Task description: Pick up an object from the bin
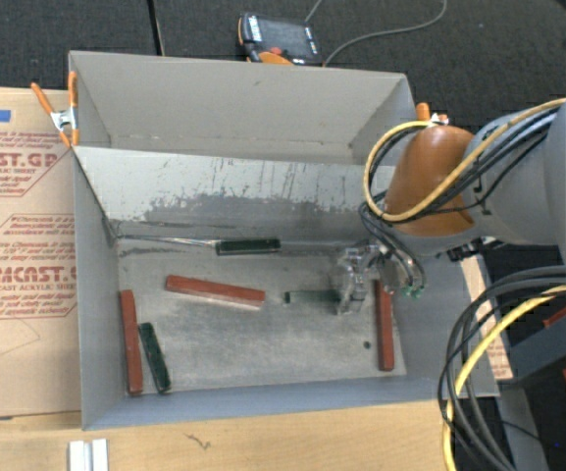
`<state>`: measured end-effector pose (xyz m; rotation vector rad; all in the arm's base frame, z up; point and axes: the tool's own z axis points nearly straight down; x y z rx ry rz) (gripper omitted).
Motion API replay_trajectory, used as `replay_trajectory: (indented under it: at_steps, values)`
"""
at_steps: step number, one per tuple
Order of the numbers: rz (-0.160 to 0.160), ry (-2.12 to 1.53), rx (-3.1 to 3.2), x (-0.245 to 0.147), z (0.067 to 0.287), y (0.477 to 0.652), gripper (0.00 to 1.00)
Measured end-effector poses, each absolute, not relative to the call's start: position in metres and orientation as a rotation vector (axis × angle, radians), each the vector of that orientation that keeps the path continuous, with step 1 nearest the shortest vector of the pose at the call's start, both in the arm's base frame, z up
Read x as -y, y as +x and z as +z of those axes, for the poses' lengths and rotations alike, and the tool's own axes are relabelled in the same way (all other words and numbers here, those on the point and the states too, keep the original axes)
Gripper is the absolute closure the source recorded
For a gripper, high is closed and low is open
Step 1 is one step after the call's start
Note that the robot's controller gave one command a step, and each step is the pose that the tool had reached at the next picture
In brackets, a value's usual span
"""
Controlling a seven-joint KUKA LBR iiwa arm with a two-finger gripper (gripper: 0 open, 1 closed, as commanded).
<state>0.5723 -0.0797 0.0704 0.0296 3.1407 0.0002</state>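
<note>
Dark stub (312, 298): a short dark bar is seen flat on the bin floor, right of the middle. Its right end is lost under the gripper, so its full length cannot be told.
Gripper (353, 287): set low at the stub's right end, close to the floor. Whether the stub is touched cannot be made out.
Jaws: only a tangle of pale metal is seen; whether they stand apart or together cannot be told.
Right red bar (385, 332): laid along the right wall, just beside the gripper. Its upper end is close by the gripper.
Speck (367, 343): a small dark spot on the floor, left of the right red bar; its kind cannot be told.
Middle red bar (214, 290): flat, slightly tilted, left of the stub and apart from it.
Back green bar (248, 247): laid near the foot of the back wall; a thin pale line runs left from it, and what it is cannot be told.
Left red bar (129, 346): laid along the left wall.
Left green bar (153, 357): just beside the left red bar, on its right.
Bin (243, 155): its right wall is partly covered by the arm.
Orange cover (435, 180): seen on the wrist, looped by cables (374, 170).
</note>
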Motion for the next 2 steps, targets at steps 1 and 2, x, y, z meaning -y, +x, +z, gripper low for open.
replay_trajectory:
  at_steps: [1, 2]
  values:
    - [-0.005, -0.274, -3.122, 0.123, 0.151, 0.586, 1.00]
    - [-0.006, -0.289, -3.117, 0.134, 0.227, 0.583, 1.00]
